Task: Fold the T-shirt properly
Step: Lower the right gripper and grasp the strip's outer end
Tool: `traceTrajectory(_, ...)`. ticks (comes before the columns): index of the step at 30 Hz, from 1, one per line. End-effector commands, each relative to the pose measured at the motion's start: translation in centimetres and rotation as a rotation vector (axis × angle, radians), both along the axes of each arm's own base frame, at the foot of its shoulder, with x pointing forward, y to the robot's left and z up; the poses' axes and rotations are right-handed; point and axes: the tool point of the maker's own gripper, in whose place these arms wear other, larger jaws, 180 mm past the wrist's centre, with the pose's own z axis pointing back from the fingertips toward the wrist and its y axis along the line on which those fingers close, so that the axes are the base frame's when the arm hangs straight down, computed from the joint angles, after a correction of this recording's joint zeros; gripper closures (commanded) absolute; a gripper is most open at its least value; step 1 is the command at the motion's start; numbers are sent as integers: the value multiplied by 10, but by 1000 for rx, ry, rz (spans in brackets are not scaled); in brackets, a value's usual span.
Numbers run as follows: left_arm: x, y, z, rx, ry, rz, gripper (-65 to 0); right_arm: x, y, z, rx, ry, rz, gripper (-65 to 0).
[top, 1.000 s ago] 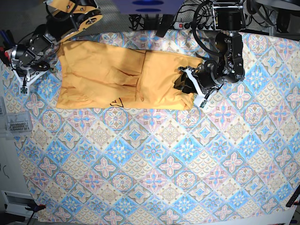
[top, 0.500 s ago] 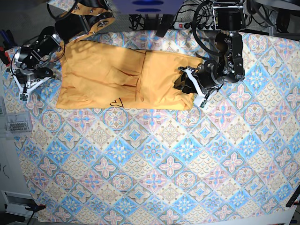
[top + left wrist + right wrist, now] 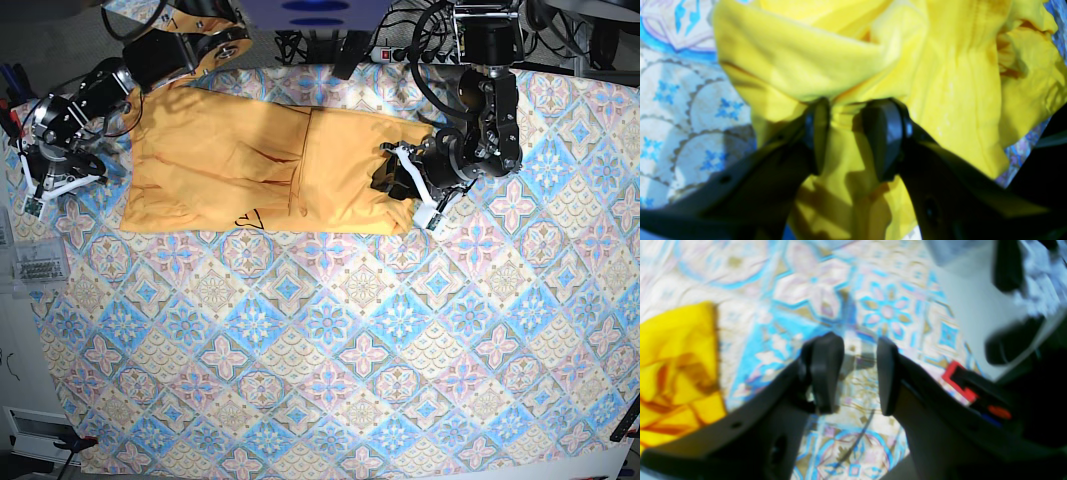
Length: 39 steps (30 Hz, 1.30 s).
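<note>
The yellow-orange T-shirt (image 3: 250, 160) lies folded into a wide band across the far part of the patterned tablecloth (image 3: 330, 340). My left gripper (image 3: 386, 182) is at the shirt's right end, shut on a bunched fold of the T-shirt (image 3: 940, 83). In the left wrist view the cloth is pinched between the fingers of this gripper (image 3: 846, 115). My right gripper (image 3: 50, 185) is off the shirt's left edge, above the tablecloth. In the right wrist view this gripper (image 3: 860, 373) is slightly open and empty, and a corner of the shirt (image 3: 673, 356) lies to its left.
A clear box of small parts (image 3: 35, 262) sits at the table's left edge. A power strip (image 3: 385, 50) and cables lie behind the table. A red-and-black object (image 3: 960, 383) and a white surface (image 3: 967, 306) are near the right gripper.
My right arm has pulled away from the shirt's left edge, moving left and slightly toward the front. My left gripper has stayed where it was, holding the cloth.
</note>
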Motion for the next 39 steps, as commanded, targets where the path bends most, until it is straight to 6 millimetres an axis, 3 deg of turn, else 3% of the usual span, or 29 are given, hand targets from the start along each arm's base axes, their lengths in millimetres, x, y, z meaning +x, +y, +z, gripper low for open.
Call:
traceTrajectory(1,-15,9,-16,85,78,-21,-226,7,-4,7,-1,-42,-17,-201)
traceTrajectory(3,-15,9,-16,85,78,-21,-226,3,3,-8,69,-17,-58,-200)
traceTrajectory(8,-15,9,-16,85,77,-21,-226,25,32,-35,276,-51,-86,-200)
traceTrajectory(12,-15,10,-16,86,77,-21,-226,36,46,-39,389,-123,-96,-200)
traceTrajectory(18,-11,17,-15,94,53,-14,-226,45,91,-61,666,-147,-96,-200)
traceTrajectory(20,-11,18,-15,101,52,-15,-226,60,99,-63,749,-193,-92,-200)
traceTrajectory(24,-12,22,-18,129,53,-25,-226,64,115,-69,889,-205,-87,-200)
traceTrajectory(29,-11,23,-17,134,51,-27,-226,61,125,-68,937,-173,-54,-200)
traceTrajectory(33,-10,23,-17,134,48,-27,-226,46,122,-63,850,-75,65,-200)
traceTrajectory(39,-9,23,-17,135,47,-27,-226,29,97,-43,734,-30,91,-200)
